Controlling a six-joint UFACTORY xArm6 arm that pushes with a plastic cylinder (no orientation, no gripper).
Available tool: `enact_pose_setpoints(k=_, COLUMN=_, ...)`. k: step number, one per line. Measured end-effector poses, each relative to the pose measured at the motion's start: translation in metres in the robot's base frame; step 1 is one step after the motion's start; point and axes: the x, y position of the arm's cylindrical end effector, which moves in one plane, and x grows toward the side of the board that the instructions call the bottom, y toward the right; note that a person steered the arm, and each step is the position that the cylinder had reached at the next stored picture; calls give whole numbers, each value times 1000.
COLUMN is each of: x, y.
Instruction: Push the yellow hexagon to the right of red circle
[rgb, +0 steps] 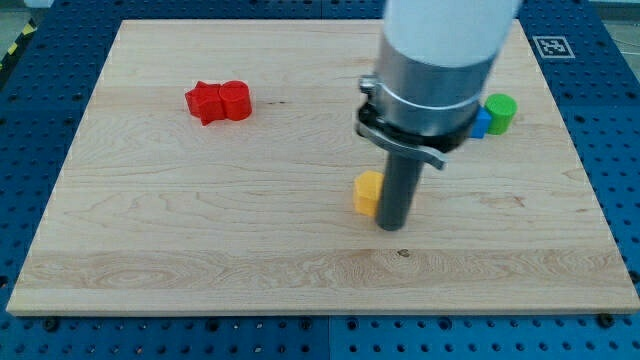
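Just right of yellow hexagon (367, 192) sits my tip (392, 226); red circle (235, 100) far left.

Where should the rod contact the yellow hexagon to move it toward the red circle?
No gripping here, only pushing. Press the yellow hexagon's view-right side face, driving up-left toward the red circle. My tip already sits against that side, slightly lower.

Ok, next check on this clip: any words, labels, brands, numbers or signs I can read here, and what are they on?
No readable words, numbers or brand names anywhere in this view.
Fiducial marker: a black-and-white square pattern beyond the wooden board at the view's top right; a code pattern, not text.
Yellow-black stripes: hazard marking at the view's top left edge, no lettering.
The blocks and the arm housing carry no visible print.
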Motion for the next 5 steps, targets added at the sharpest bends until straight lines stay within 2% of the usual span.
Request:
enact_pose_setpoints(k=2, x=-23, y=-21)
enact_pose_setpoints(k=3, x=-31, y=-2)
enact_pose_setpoints(k=5, x=-42, y=-50)
